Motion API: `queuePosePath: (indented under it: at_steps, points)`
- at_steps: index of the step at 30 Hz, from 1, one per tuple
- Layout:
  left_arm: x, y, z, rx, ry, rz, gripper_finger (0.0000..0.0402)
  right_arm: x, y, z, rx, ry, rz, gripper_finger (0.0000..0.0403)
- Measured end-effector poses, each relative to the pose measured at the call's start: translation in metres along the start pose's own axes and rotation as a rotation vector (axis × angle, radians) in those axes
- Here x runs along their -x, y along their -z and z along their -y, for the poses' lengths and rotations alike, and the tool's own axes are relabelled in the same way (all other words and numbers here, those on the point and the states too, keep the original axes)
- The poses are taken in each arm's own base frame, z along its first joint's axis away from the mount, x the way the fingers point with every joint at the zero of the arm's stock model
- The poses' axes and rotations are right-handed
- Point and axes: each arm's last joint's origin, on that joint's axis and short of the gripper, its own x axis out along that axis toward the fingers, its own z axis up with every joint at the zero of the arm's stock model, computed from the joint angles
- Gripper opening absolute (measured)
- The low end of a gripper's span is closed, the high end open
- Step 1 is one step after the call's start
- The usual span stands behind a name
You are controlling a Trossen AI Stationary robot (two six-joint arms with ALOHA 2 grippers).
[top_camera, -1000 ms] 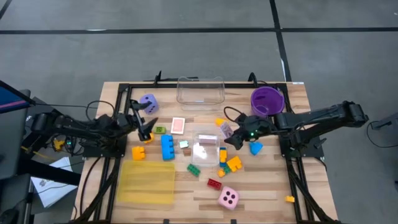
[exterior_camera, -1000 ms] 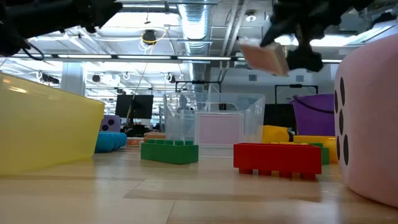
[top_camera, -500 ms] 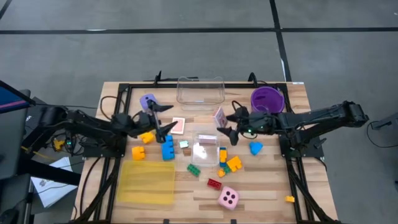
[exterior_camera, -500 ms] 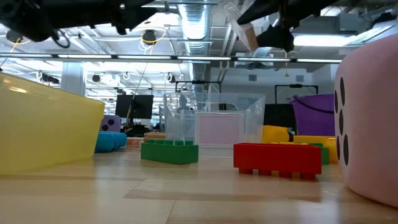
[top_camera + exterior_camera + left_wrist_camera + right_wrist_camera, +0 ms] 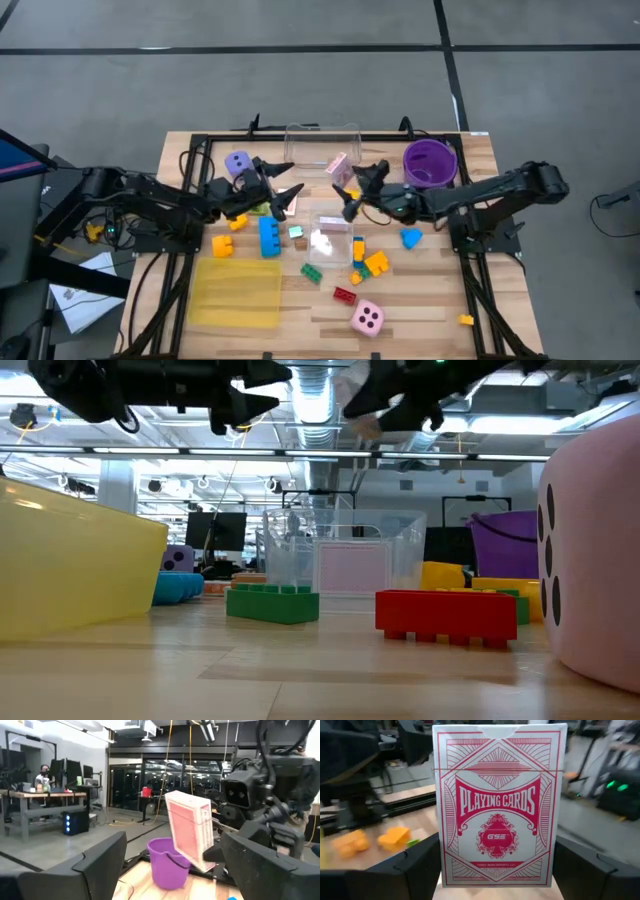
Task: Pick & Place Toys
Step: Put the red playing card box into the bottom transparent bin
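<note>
My right gripper [image 5: 350, 185] is shut on a red-and-white playing-card box [image 5: 499, 805], held up over the table's middle, also seen as the pale box [image 5: 338, 165]. My left gripper [image 5: 285, 180] faces it from the table's left, open, with nothing between its fingers. In the left wrist view the box [image 5: 189, 827] shows ahead of those fingers. Loose toys lie on the table: a blue brick [image 5: 269, 237], orange bricks [image 5: 236, 222], a green brick [image 5: 312, 271], a red brick [image 5: 345, 295], a pink die [image 5: 367, 318] and a purple die [image 5: 238, 162]. My right gripper pinches the card box between its two fingers [image 5: 415, 870], one on each narrow side edge [image 5: 440, 865], near one end of the box. The fingers come about level from the table's right. The box is lifted clear of the table, its printed face toward the wrist camera.
A clear box [image 5: 322, 145] stands at the far edge and a smaller clear box [image 5: 330, 232] in the middle. A purple bowl [image 5: 430, 160] is at the far right, a yellow tray [image 5: 238, 292] at the near left. A second card box [image 5: 286, 204] lies below my left gripper.
My right gripper has carried the card box up and toward the table's far left, rolling so that the box has turned about. My left gripper has gone toward the table's right and far edge, closing on the card box, and has stayed open.
</note>
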Motion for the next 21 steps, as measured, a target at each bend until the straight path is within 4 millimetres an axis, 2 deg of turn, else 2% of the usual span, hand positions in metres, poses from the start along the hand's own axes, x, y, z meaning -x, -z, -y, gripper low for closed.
queuePosePath:
  at_steps: [6,12,21]
  points:
    - [-0.005,0.004,0.002,-0.004,0.0,-0.014,0.0319,-0.031,-0.012,-0.029,0.111,0.068,0.005,0.0312]
    - [-0.005,0.003,0.002,-0.006,0.0,-0.021,0.0319,-0.052,-0.022,-0.05,0.189,0.067,0.009,0.0312]
    - [-0.004,0.005,-0.001,-0.004,-0.123,-0.039,0.0319,-0.059,-0.022,-0.057,0.218,0.089,-0.005,0.0312]
